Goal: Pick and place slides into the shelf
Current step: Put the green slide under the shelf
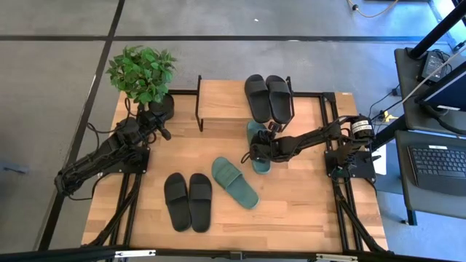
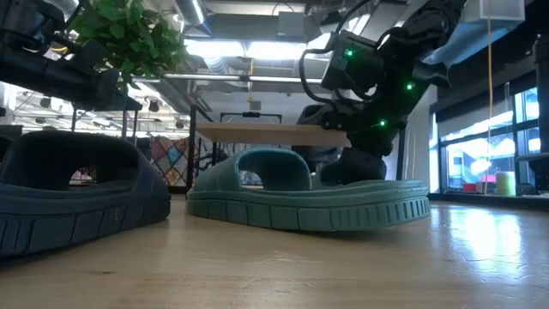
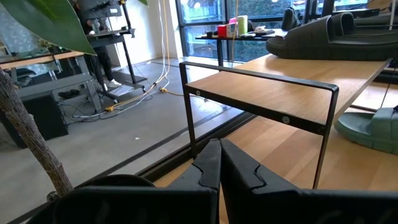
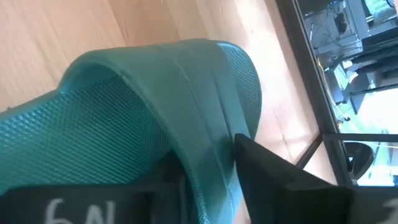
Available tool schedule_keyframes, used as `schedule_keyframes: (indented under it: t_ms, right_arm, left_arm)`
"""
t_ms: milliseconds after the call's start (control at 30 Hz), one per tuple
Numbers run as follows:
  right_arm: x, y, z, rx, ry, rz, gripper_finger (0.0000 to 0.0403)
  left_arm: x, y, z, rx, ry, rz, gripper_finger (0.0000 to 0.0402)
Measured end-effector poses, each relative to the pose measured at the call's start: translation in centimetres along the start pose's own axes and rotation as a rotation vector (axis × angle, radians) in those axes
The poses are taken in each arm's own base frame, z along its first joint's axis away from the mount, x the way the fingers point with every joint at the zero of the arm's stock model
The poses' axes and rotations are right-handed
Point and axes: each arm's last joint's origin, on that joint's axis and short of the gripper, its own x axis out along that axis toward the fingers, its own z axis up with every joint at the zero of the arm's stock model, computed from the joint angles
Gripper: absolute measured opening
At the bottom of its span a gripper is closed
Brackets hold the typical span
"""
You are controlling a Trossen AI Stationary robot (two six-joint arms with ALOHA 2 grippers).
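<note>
One green slide (image 1: 257,145) lies on the table at the shelf's (image 1: 226,102) near edge, its far end at the lower tier. My right gripper (image 1: 255,154) is opening at its strap. A second green slide (image 1: 234,182) lies loose on its sole nearer the front and stands before my right gripper in the low view (image 2: 309,202). A black pair (image 1: 267,98) rests on the shelf's top board, and another black pair (image 1: 188,201) lies on the table at the front left. My left gripper (image 3: 219,168) is shut on nothing, by the plant pot at the far left. My right gripper (image 4: 208,168) is at the edge of the green slide's strap, one finger (image 4: 267,174) outside on top and the other under the strap. The fingers slant down from the table's right side. The slide lies sole down on the table (image 3: 373,127).
A potted plant (image 1: 143,76) stands at the table's far left corner, beside the shelf's left end. The shelf's black frame leg (image 3: 323,137) stands close to the slide at my right gripper. Bare tabletop (image 1: 306,204) lies at the front right.
</note>
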Motion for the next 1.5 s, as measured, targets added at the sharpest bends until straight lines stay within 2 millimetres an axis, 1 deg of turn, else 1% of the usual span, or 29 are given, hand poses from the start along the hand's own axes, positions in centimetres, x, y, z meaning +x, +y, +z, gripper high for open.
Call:
schedule_keyframes:
  t_ms: [200,467,600,733,867,1000,1067,1167,1233,1333,1433,1500]
  right_arm:
    - [0.0,0.0,0.0,0.007,0.000,0.004,0.0143]
    - [-0.5,0.4,0.1,-0.009,-0.009,0.013,0.0223]
    - [-1.5,0.6,1.2,-0.019,-0.027,0.027,0.0245]
    - [-3.0,0.8,2.6,-0.043,-0.029,0.068,0.0249]
    - [-5.0,1.1,3.6,-0.040,0.012,0.162,0.0247]
    - [-7.6,1.3,4.1,-0.080,0.090,0.267,0.0247]
    - [-8.8,1.7,4.1,-0.118,0.132,0.366,0.0247]
    - [-10.2,2.5,4.2,-0.190,0.174,0.579,0.0247]
    - [-10.7,3.0,4.2,-0.225,0.178,0.712,0.0247]
    - [-10.7,3.5,3.8,-0.251,0.193,0.842,0.0247]
    - [-10.4,4.1,3.3,-0.266,0.195,0.928,0.0247]
    - [-10.0,4.3,2.7,-0.270,0.200,0.938,0.0247]
  left_arm:
    - [0.0,0.0,0.0,0.000,0.000,0.000,0.0000]
    - [0.0,0.0,0.0,0.000,0.000,0.000,0.0000]
    - [0.0,0.0,0.0,0.000,0.000,0.000,0.0000]
    - [0.0,0.0,0.0,0.000,0.000,0.000,0.0000]
    - [0.0,0.0,0.0,0.000,0.000,0.000,0.0000]
    - [0.0,0.0,0.0,0.000,0.000,0.000,0.0000]
    - [0.0,0.0,0.0,0.000,0.000,0.000,0.0000]
    - [0.0,0.0,0.0,0.000,0.000,0.000,0.0000]
    - [0.0,0.0,0.0,0.000,0.000,0.000,0.0000]
    - [0.0,0.0,0.0,0.000,0.000,0.000,0.0000]
    - [0.0,0.0,0.0,-0.001,0.000,0.000,0.0000]
    - [0.0,0.0,0.0,0.000,0.000,0.000,0.0000]
